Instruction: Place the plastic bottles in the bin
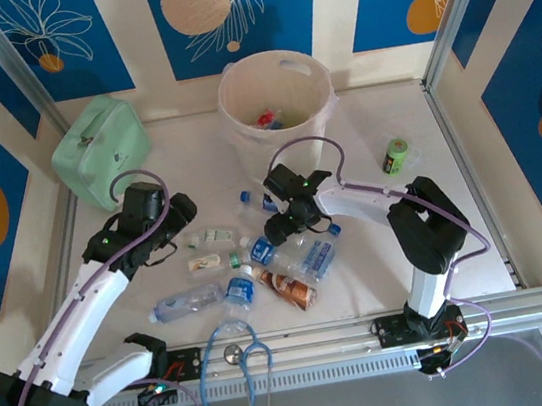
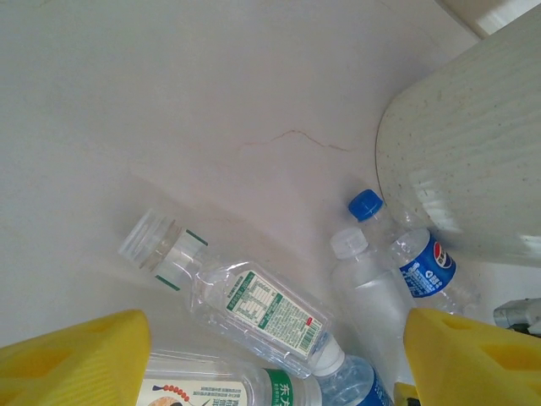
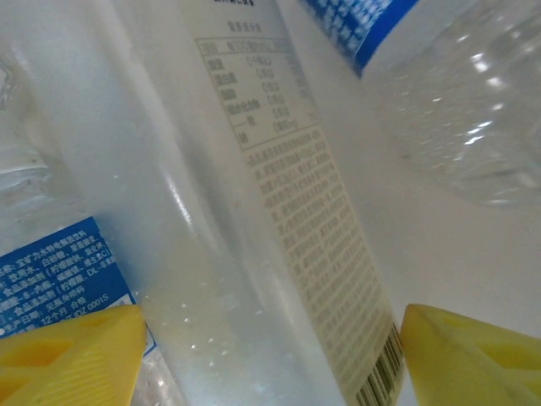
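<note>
Top external view puts the task somewhere short of halfway, by my reading. The cream-white bin [image 1: 241, 131] stands at upper centre with only a few red and blue items visible in its bottom. Roughly ten plastic bottles [image 1: 240, 286] lie outside it, most in a loose cluster at the middle of the table [image 1: 193, 153]. A green bottle [image 1: 397, 156] sits well apart at the right of the bin, and a red-brown-labelled bottle [image 1: 288, 286] lies at the lower edge of the cluster. The right gripper [image 1: 283, 230] is down in the cluster. In the right wrist view its yellow fingers [image 3: 72, 355] are spread wide at the lower corners, with a clear bottle with a white printed label [image 3: 279, 228] lying between them. The jaws are apart and not closed on it, so I judge this pick as lined up but not yet made. The left gripper [image 1: 180, 214] is at the left side of the cluster. In the left wrist view its fingers [image 2: 76, 359] are also apart with nothing held, above an uncapped clear bottle with a green-and-white label [image 2: 245, 300]. A blue-capped Pepsi-labelled bottle [image 2: 410, 249] and a white-capped bottle [image 2: 368, 292] lie at the right, just beside the bin's wall. The mint-green pouch [image 1: 100, 148] at upper left and the stethoscope [image 1: 236, 369] at the bottom are no part of the job.
</note>
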Tool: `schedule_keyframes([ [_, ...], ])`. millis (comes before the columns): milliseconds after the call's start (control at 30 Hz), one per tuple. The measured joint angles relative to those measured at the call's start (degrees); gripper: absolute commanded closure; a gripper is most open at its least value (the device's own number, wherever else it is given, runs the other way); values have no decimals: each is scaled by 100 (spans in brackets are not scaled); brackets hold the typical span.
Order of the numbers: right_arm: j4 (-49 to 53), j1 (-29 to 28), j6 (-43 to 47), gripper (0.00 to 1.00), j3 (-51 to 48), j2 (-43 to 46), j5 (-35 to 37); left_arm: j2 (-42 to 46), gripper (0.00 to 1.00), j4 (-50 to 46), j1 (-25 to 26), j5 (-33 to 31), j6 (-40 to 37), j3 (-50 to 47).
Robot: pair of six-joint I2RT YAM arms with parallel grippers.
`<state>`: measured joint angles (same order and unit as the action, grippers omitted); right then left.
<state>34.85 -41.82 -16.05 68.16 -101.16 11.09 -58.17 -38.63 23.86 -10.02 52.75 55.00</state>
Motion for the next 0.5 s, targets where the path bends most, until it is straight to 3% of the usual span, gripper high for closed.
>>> schedule_keyframes([
  [500,48,-50,68,17,-2,-234,-7,44,22,0,-61,59,83,-66],
])
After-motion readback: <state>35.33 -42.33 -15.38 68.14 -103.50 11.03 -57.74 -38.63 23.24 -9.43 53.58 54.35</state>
